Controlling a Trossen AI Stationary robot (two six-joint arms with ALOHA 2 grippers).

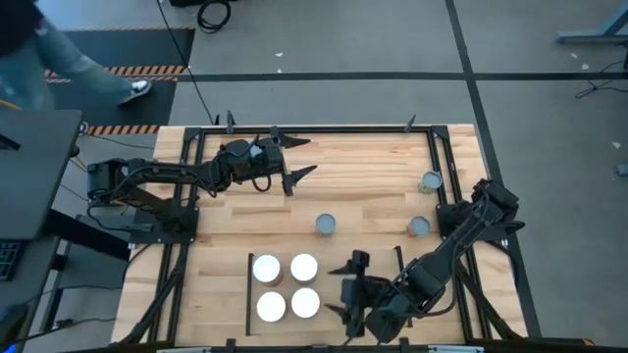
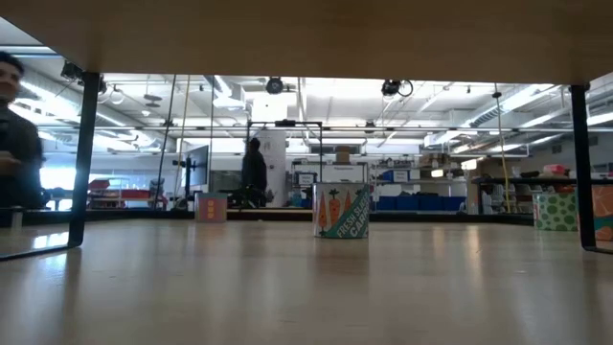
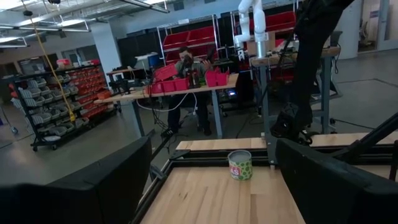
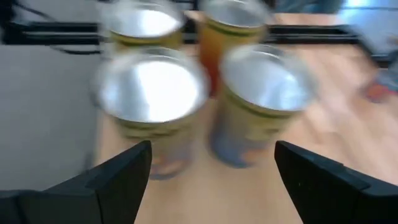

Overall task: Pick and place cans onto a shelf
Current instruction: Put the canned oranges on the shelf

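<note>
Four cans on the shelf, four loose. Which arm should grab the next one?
Right, probably. The right gripper sits open beside the shelf, with the centre can and the right-side cans near its arm. The left gripper is open at the far edge, farther from the shelf.

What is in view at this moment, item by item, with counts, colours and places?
Cans on the shelf: four, white tops, in a two-by-two block between the black rails, near the table's front edge.
Loose cans: four, three with grey-silver tops; one mid-table, one right of it, one by the right rail; and a pink one at the back left.
Table: one, pale wood, black frame.
People: one at the upper left beyond the table, others in the background.
Left gripper: open, empty, over the table's back left.
Right gripper: open, empty, just right of the four cans and facing them; its wrist view is blurred.
</note>
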